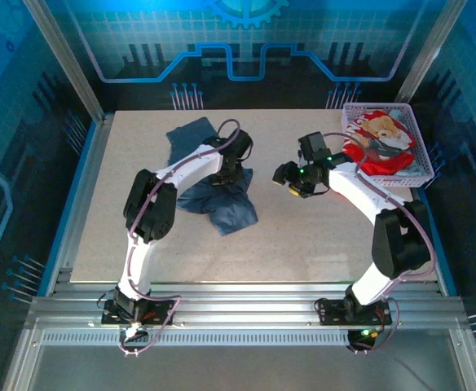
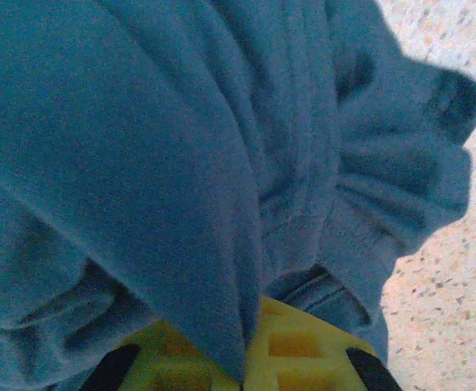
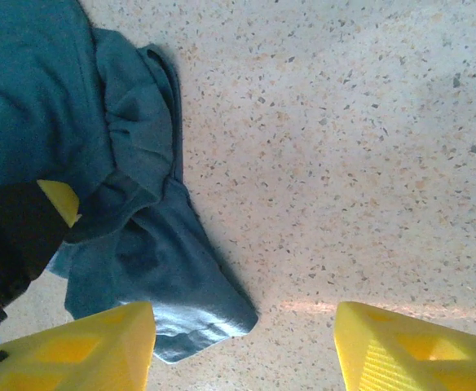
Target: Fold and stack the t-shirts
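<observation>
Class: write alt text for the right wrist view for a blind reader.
A crumpled slate-blue cloth t-shirt lies left on a speckled beige table. The right tool, with yellow fingers, hangs open beside the shirt's lower corner.

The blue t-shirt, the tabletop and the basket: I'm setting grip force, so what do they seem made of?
The blue t-shirt: soft matte knit cloth, probably cotton jersey; it bunches in folds, with a stitched hem. The tabletop: hard, speckled, stone-like or laminate, with slight sheen. The basket: likely rigid plastic, lilac open mesh.
</observation>
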Controlling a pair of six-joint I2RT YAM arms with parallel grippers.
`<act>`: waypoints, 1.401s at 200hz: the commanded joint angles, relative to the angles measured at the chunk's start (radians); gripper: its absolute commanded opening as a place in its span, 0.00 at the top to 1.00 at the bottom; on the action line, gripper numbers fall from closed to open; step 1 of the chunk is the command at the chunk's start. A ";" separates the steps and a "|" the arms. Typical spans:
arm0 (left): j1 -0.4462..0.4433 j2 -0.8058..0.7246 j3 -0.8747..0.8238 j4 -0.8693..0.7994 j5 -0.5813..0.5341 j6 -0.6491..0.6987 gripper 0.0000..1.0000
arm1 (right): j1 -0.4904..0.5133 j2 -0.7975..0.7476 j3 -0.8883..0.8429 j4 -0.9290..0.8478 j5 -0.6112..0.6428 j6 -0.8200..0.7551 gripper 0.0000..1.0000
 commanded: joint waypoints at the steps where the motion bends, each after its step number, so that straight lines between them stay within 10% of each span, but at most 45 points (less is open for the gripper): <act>1: -0.002 -0.120 0.016 -0.037 -0.063 -0.012 1.00 | -0.015 -0.043 -0.001 -0.032 0.009 -0.025 0.40; 113: 0.159 -0.742 -0.312 0.030 0.134 -0.114 1.00 | 0.080 0.046 -0.006 0.149 -0.129 0.103 0.37; 210: 0.236 -0.882 -0.413 0.019 0.196 -0.124 1.00 | 0.349 0.274 -0.052 0.230 -0.124 0.367 0.28; 262: 0.278 -0.879 -0.389 0.022 0.222 -0.119 1.00 | 0.327 0.357 0.043 0.159 -0.019 0.308 1.00; 280: 0.305 -0.870 -0.371 0.037 0.248 -0.132 1.00 | 0.303 0.283 0.040 0.134 0.039 0.275 1.00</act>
